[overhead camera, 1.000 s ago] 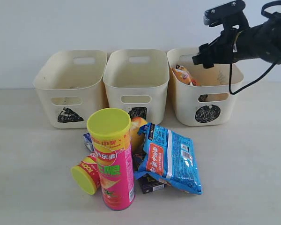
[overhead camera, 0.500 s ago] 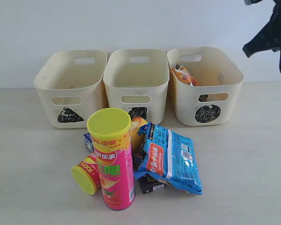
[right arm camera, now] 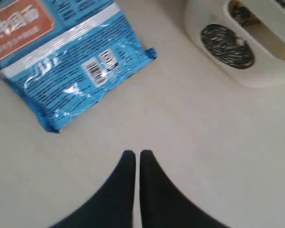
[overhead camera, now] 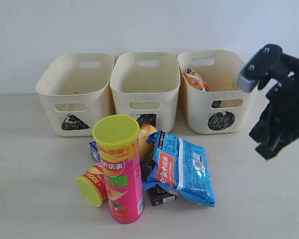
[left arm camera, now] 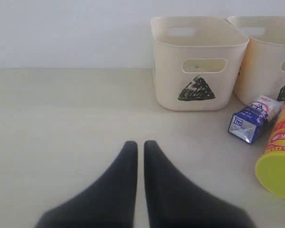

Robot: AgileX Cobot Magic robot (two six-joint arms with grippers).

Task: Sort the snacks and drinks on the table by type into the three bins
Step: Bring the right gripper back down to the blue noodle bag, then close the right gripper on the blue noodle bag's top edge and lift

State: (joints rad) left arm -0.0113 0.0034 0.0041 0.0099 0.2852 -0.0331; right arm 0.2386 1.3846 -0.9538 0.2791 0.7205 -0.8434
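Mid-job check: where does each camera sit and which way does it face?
Exterior: fronts the table, facing the three bins; right arm at right.
Left wrist: low behind shut left claw, facing triangle bin and blue-and-white carton.
Right wrist: above shut right claw, looking down at blue bag, circle bin.
Shared: exterior and right wrist both show that bag.
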